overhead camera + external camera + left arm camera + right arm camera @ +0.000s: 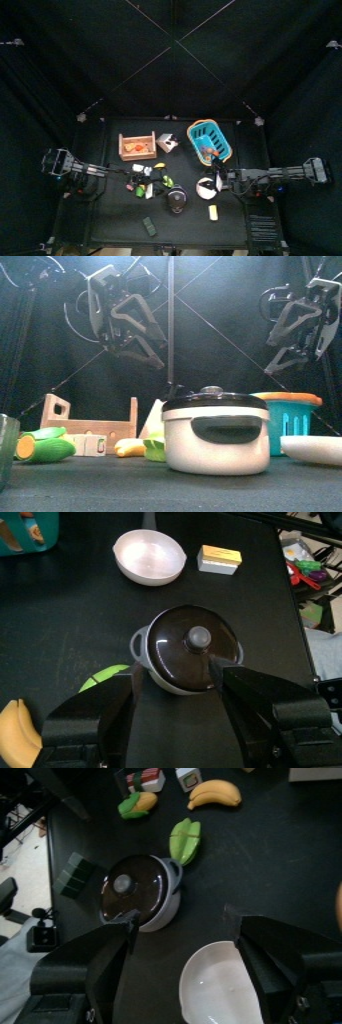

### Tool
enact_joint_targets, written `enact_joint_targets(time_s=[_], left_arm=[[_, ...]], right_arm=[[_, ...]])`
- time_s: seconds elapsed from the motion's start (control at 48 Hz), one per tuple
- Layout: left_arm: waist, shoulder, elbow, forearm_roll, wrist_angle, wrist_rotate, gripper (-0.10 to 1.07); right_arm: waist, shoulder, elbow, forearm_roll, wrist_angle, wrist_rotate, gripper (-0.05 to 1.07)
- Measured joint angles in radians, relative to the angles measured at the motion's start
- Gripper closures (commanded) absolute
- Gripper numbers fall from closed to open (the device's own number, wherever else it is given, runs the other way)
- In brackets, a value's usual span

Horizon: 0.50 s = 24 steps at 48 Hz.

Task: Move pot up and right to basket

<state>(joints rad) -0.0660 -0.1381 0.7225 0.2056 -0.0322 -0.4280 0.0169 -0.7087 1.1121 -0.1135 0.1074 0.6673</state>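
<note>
**Pot at the front of the surface, both pincers released above it**

Pot [214, 433] stands towards the front edge of the black surface [134, 205], lid on and knob up, its pale body and dark lid filling the middle of the front view. From above, the pot [175, 203] sits towards the front, well apart from the basket [207, 138], which lies farther back and to the right. In the left wrist view the pot [189, 647] is just beyond the left pincer [177, 692], whose jaws stand apart on either side of it without touching. The right pincer [186, 948] is likewise released, jaws spread, with the pot [136, 889] farther off and a white bowl [241, 981] close under it.

Just beside the pot lies a green vegetable [185, 839]. The white bowl [207, 184] rests right of the pot, and a small yellow block [221, 558] lies near it. Left of the pot in the front view are a yellow-green piece [46, 446] and a banana [130, 446].

Farther back stands a wooden crate [135, 148] holding something orange-red, left of the basket [291, 421], whose blue ribbed side and orange rim peek out behind the pot. Both arms hang high at the rear, the left arm [123, 308] and right arm [303, 318], clear of the surface.
</note>
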Motion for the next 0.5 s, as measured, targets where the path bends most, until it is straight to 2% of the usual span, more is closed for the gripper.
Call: enact_joint_targets(time_s=[0.25,0.396,0.5], left_arm=[[0.015,-0.043,0.084,0.012,-0.031,0.003,0.08],[0.051,-0.084,0.133,0.017,-0.057,0.005,0.08],[0.064,-0.121,0.158,0.020,-0.067,0.003,0.08]], right_arm=[[0.144,0.049,-0.015,0.089,-0.017,0.000,0.06],[0.221,0.117,-0.034,0.091,-0.066,0.000,0.13],[0.242,0.175,-0.058,0.083,-0.110,-0.002,0.21]])
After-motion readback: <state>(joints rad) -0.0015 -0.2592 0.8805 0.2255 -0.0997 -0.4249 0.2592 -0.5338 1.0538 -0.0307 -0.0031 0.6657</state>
